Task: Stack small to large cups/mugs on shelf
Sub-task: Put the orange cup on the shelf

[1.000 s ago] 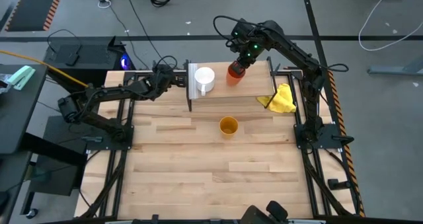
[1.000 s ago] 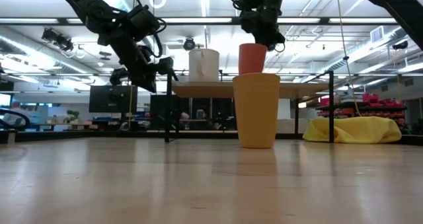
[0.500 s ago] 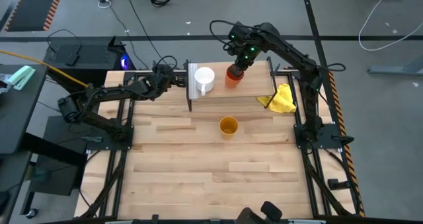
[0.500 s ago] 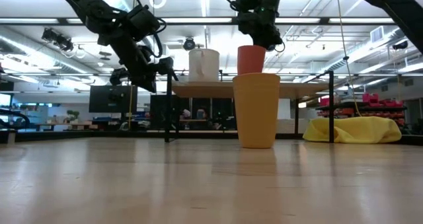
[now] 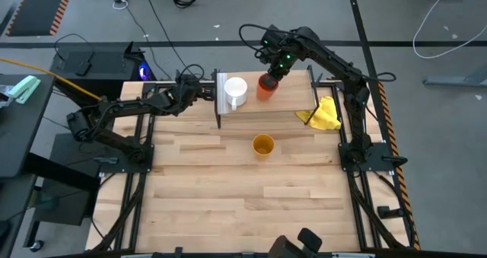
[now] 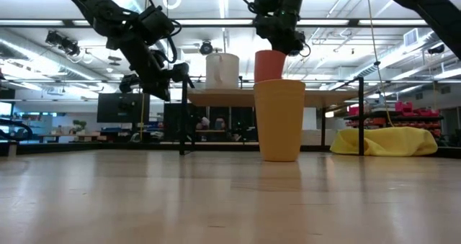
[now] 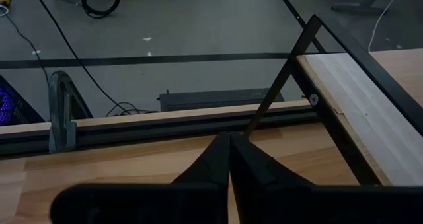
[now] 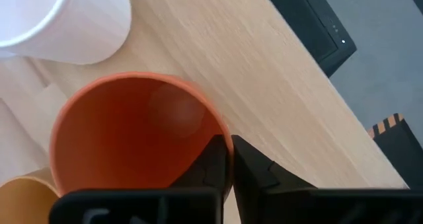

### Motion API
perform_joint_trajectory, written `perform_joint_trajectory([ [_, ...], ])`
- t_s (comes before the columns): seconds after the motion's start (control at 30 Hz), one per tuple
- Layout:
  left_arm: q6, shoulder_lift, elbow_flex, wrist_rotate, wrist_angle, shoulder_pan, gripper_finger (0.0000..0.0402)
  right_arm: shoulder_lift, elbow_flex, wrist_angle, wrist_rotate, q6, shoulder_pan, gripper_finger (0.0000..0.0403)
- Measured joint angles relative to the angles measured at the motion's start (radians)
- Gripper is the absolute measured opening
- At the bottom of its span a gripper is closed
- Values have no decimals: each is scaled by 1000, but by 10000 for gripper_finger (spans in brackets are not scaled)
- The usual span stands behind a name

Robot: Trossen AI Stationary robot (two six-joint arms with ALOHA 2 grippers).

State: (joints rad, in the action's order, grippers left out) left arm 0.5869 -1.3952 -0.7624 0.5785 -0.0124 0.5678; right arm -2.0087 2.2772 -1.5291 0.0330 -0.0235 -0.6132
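Note:
The orange-red cup (image 5: 264,87) is in my right gripper (image 5: 274,65) over the light-wood shelf (image 5: 288,103), just right of the white mug (image 5: 234,91), which stands on the shelf board. In the low view the orange-red cup (image 6: 269,64) shows behind the yellow-orange cup (image 6: 279,119), which hides its base. The yellow-orange cup (image 5: 262,145) stands upright on the tabletop in front of the shelf. My left gripper (image 5: 206,90) hovers shut by the shelf's left end, touching nothing. My right gripper (image 8: 230,151) pinches the orange-red cup's rim (image 8: 223,137), one finger inside the cup and one outside. The fingers come from above, slanting down from the far right. The cup stays mouth-up; whether its base rests on the shelf cannot be seen.
A yellow cloth (image 5: 325,113) lies at the shelf's right end by a black leg. The left wrist view shows the shelf's board (image 7: 360,108) and a slanting leg (image 7: 274,95) just ahead of the shut fingers. Bare tabletop (image 5: 243,189) spreads toward the near edge.
My right gripper has carried the orange-red cup a short way toward the table's left, closer to the white mug, staying shut on its rim. The left arm, the mug and the yellow-orange cup have kept still.

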Motion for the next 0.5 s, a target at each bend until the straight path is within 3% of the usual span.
perform_joint_trajectory([
  [0.5,1,0,0,0,2,0,10,-3,-2,13,-6,-3,-1,65],
])
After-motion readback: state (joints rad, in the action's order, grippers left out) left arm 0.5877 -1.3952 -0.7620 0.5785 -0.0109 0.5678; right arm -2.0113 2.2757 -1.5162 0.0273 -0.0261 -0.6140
